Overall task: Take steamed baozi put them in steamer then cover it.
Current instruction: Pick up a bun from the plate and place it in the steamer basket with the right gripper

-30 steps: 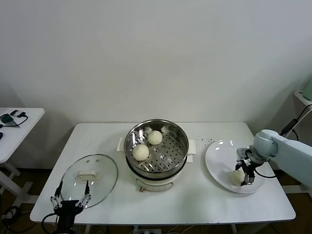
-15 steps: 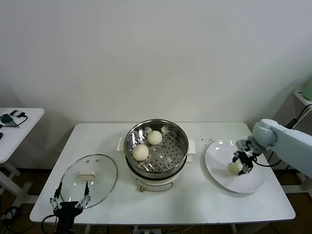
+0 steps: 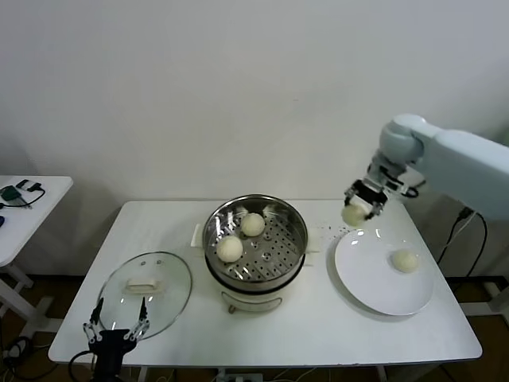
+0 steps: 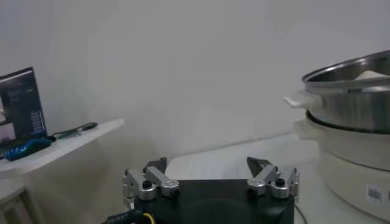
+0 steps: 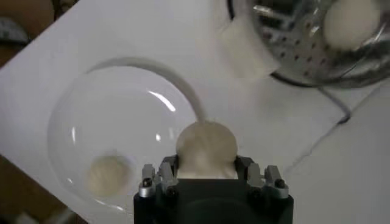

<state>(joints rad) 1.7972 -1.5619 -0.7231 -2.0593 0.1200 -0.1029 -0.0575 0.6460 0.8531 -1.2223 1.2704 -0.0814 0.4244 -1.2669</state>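
above the white table (image 3: pixel 318 318), between the plate and the pot, the right gripper (image 3: pixel 355 208) is clenched on one baozi (image 3: pixel 353 214), carried clear of every surface. to do this carry well, my judgement is that the bun should go across high enough to pass the steel rim, then come down over a bare patch of the perforated floor, away from the two buns already there, and be let go only when low, so it does not roll or dent.

the steamer (image 3: pixel 256 243) sits mid-table on its white base and holds two buns (image 3: pixel 230 248) on the side nearer the robot's left, close together; the rest of its floor is free. the white plate (image 3: pixel 362 274), beside the steamer on the robot's right, holds one bun (image 3: pixel 406 260) near its far edge. the cover (image 3: pixel 146 293) lies flat on the table to the steamer's left, handle up, not yet in use. the left gripper (image 3: pixel 115 328) waits raised at the table's near edge just in front of the cover, its jaws spread and empty.
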